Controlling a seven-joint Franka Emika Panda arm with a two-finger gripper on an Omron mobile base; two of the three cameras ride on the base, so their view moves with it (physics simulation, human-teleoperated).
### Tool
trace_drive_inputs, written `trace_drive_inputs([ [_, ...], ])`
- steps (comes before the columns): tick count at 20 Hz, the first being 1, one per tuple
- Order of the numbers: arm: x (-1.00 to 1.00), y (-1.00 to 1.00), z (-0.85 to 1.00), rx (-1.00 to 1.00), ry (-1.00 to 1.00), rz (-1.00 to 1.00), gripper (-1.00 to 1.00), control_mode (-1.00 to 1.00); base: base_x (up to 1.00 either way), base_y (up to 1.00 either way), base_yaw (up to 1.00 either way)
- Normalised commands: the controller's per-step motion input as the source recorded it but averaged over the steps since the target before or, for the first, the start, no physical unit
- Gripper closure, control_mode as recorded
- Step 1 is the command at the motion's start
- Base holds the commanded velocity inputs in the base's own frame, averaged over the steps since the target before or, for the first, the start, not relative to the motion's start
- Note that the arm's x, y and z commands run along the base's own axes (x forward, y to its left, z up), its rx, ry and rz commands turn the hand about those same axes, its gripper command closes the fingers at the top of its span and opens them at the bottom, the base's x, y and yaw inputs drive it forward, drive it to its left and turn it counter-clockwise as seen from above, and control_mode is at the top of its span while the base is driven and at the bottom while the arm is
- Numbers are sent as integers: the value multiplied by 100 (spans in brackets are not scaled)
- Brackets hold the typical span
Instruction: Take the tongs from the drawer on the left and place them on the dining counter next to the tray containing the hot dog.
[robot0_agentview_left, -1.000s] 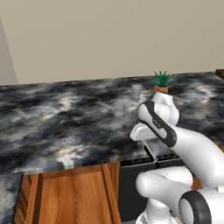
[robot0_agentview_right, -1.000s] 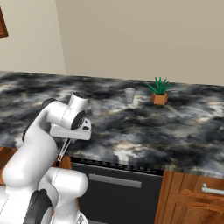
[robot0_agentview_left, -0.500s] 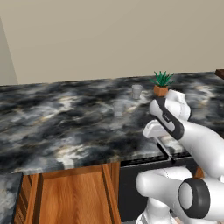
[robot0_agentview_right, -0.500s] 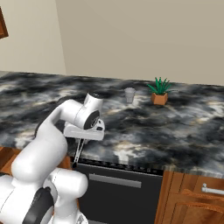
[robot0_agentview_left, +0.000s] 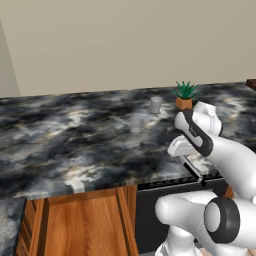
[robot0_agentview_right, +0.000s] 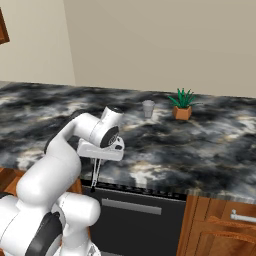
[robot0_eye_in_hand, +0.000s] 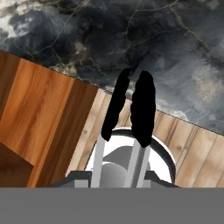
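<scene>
**Tongs in claw, placement still open**

Claw (robot0_eye_in_hand: 116, 181) clenched on tongs (robot0_eye_in_hand: 131, 109). Hand view: two silver arms running out from between the fingers, black ends side by side, pointing at the edge of the marbled tabletop (robot0_eye_in_hand: 144, 39). Wood panel and plank floor below them.

Right base view: claw (robot0_agentview_right: 96, 156) just in front of the tabletop's (robot0_agentview_right: 200, 150) near edge, pointing down; tongs (robot0_agentview_right: 95, 172) hanging as a thin line over the dark appliance front (robot0_agentview_right: 135, 220). Left base view: claw (robot0_agentview_left: 192, 167) at the same edge, tongs (robot0_agentview_left: 196, 172) sticking out below it.

Progress, judged from these frames:
- Pickup done: tongs out of the drawer and gripped.
- Drawer where they came from: can't identify. One bar handle (robot0_agentview_right: 245, 216) at lower right of right base view, which drawer unknown.
- Not placed yet: tongs off the tabletop, held in front of its edge.
- Tray and hot dog: not spotted. On the tabletop: small grey cup (robot0_agentview_right: 148, 108) and potted plant (robot0_agentview_right: 182, 104), well apart from the claw.

Left to do: find the tray, likely drive or swing there, bring tongs over the surface, lay them flat just beside the tray, release. Roughly halfway.
</scene>
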Motion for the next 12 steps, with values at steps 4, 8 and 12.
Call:
trace_drive_inputs([
  [4,0,0,0,0,0,0,100,-100,0,0,0],
  [8,0,0,0,0,0,0,100,100,-21,-5,-1],
  [12,0,0,0,0,0,0,100,100,-59,-29,-6],
])
